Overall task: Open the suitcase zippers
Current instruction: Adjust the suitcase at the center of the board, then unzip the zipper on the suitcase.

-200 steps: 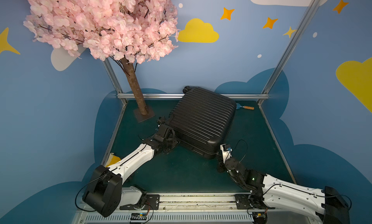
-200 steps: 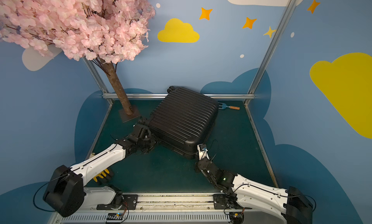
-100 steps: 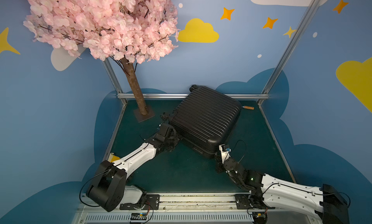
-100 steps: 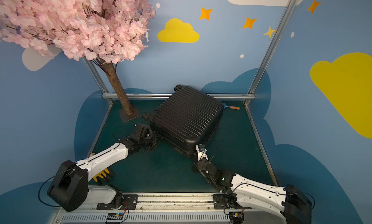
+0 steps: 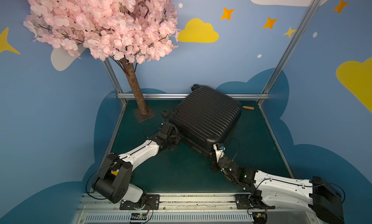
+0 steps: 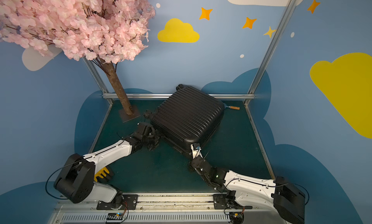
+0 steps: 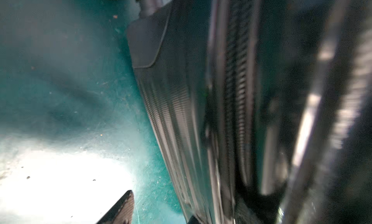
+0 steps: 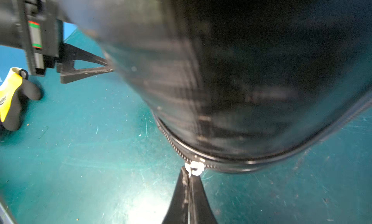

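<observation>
**Suitcase swings toward the back rail while the left jaws spread**

Lying flat on the green mat (image 5: 181, 172), ribs up, the black suitcase (image 5: 207, 116) has turned and slid toward the rear right corner. It now hides the head of the orange-handled tool (image 5: 249, 107) behind it, so only the handle shows.

At the near corner the right gripper (image 8: 189, 178) stays pinched shut on the white pull tab (image 8: 194, 168) of the zipper track (image 8: 173, 144). Bare teeth show on one side of the tab (probably a run already parted, though blur makes that uncertain).

On the case's left flank, the left gripper (image 8: 108, 66) has opened wider. Its fingers (image 8: 86, 70) stand apart with their tips at the shell, clamping nothing.

My reading is that the pull is dragging the whole case as much as running the slider. With the left jaws loose there is little to brace it, so the zipper may gain little until the shell is steadied.

A yellow-and-black work glove (image 6: 101, 173) lies by the left arm's base, well clear.
</observation>
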`<move>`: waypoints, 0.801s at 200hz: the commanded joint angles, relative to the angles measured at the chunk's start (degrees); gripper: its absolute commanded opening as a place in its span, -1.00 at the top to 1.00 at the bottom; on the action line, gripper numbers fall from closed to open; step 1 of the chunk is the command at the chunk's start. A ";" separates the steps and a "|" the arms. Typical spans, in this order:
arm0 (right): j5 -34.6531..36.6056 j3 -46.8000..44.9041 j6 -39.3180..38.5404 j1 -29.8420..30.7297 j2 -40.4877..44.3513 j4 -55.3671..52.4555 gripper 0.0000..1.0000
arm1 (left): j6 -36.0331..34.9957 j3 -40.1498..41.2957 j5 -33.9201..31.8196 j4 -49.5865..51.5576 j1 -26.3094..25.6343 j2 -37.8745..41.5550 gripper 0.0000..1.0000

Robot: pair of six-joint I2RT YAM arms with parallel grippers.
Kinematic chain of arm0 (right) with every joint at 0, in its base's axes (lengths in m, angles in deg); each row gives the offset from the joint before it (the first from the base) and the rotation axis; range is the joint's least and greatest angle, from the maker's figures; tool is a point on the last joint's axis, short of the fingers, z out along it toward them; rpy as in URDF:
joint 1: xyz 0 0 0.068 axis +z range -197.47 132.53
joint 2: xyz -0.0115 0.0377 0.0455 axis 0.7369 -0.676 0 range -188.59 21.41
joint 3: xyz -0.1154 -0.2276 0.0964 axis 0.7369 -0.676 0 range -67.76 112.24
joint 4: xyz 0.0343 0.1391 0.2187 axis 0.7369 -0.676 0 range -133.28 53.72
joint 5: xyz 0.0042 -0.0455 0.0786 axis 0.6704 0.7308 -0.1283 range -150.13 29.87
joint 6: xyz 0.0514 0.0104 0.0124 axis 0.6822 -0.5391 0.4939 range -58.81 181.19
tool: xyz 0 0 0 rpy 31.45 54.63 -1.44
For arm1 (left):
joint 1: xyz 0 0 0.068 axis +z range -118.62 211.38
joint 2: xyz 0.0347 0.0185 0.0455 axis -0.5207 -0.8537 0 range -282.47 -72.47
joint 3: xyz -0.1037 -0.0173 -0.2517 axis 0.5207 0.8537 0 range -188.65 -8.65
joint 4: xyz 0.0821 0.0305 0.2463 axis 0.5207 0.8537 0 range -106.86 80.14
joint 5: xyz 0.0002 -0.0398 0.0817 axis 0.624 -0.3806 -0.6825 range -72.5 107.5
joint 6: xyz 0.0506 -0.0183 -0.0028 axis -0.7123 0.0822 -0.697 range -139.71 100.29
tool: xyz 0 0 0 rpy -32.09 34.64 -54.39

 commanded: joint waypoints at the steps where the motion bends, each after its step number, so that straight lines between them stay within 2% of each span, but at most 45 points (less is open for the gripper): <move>1: -4.32 1.11 0.62 1.58 -0.81 -0.65 1.00 | 0.21 -3.18 -2.51 3.22 -0.80 -3.19 -0.38; 32: -3.87 1.30 -0.49 1.57 -0.38 -1.22 1.00 | 0.07 -2.84 -6.66 5.24 -1.39 -3.85 -0.18; 62: -3.71 2.59 -2.26 1.56 -0.34 -3.76 1.00 | -1.43 -5.76 -7.52 6.91 -1.63 -6.93 -0.10; 82: -2.07 2.57 -2.66 1.61 0.46 -5.25 1.00 | -2.45 -8.93 -7.73 8.68 -1.50 -9.80 0.03; 121: 2.43 3.68 -2.87 1.52 3.96 -12.65 1.00 | -4.78 -14.10 -8.83 12.68 -0.62 -11.82 0.56; 141: 6.42 5.38 1.27 1.21 6.14 -21.07 1.00 | -5.53 -15.36 -8.84 14.08 0.45 -11.75 0.88; 148: 7.42 5.85 2.39 1.13 6.69 -23.52 1.00 | -5.72 -15.49 -8.79 14.47 0.90 -11.59 0.95; 160: 9.90 6.34 4.52 1.16 7.82 -27.50 1.00 | -6.23 -15.71 -9.01 15.00 1.45 -11.28 0.95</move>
